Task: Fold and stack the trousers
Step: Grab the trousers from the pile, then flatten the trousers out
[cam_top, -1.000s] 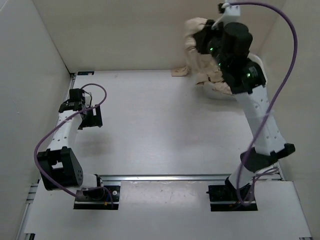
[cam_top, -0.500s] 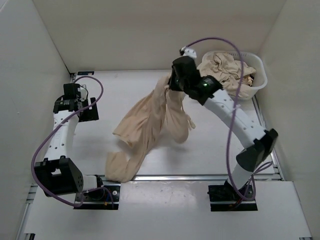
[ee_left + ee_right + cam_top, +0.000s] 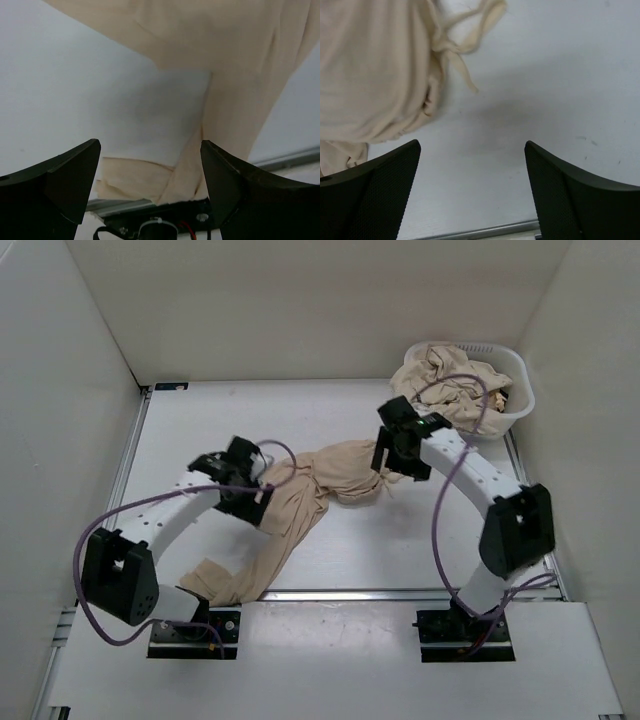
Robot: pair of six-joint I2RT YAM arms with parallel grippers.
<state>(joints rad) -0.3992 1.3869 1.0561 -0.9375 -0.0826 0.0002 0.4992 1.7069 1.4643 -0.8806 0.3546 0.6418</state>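
One pair of beige trousers [image 3: 300,502] lies crumpled on the table, its waist bunched near the middle and a leg trailing to the near left edge. My left gripper [image 3: 250,502] hovers open over that leg; in the left wrist view the fabric [image 3: 235,65] shows between and beyond the black fingers [image 3: 65,182], and nothing is held. My right gripper [image 3: 392,455] stands open just right of the bunched waist. In the right wrist view the cloth [image 3: 370,75] and its drawstring [image 3: 465,65] lie up and to the left, with bare table between the fingers [image 3: 570,185].
A white laundry basket [image 3: 520,370] with more beige trousers [image 3: 445,375] stands at the back right corner. White walls close in the table on three sides. A metal rail [image 3: 380,593] runs along the near edge by the arm bases.
The right arm swung a pair of trousers from the basket down onto the table and opened, letting go. The left arm moved from the far left in over the cloth.
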